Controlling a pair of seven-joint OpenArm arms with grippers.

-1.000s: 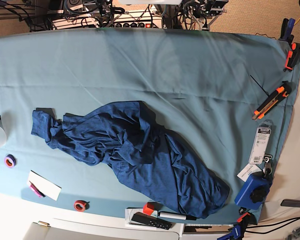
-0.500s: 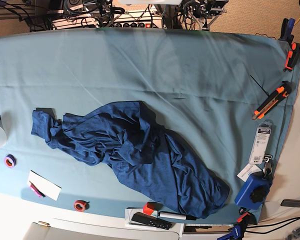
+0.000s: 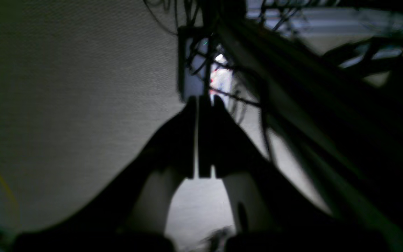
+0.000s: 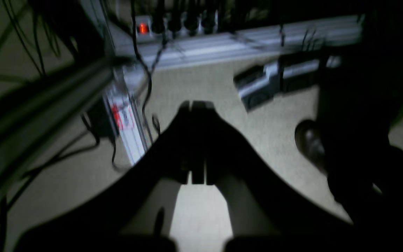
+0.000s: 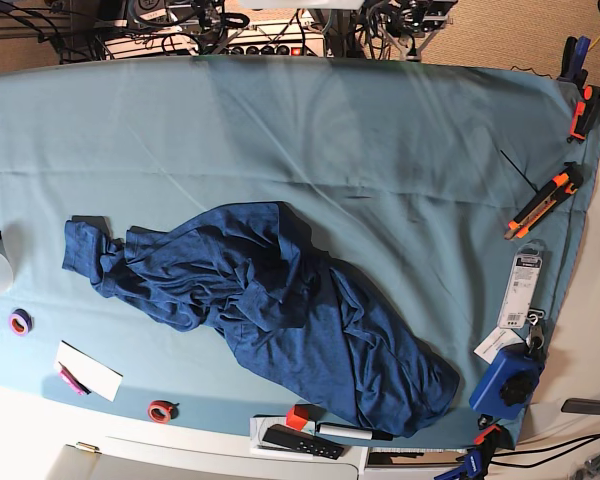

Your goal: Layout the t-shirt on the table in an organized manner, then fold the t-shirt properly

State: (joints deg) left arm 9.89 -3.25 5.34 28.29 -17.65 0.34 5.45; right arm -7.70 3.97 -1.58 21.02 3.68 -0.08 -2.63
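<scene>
In the left wrist view the left fingers (image 3: pixel 201 138) are closed on nothing, aimed at carpet and cables, apparently parked off the counter. In the right wrist view the right fingers (image 4: pixel 196 140) are likewise closed and empty. The base view shows the t-shirt (image 5: pixel 270 300) crumpled diagonally on the counter (image 5: pixel 380 140), awaiting spreading.

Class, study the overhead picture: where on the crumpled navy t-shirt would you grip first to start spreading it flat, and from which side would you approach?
Probably the sleeve end of the t-shirt, at the picture's left. It sticks out from the bunched body onto bare table, so a gripper coming from above on that side could likely pinch one thin layer and pull outward. The middle is piled in folds.
</scene>
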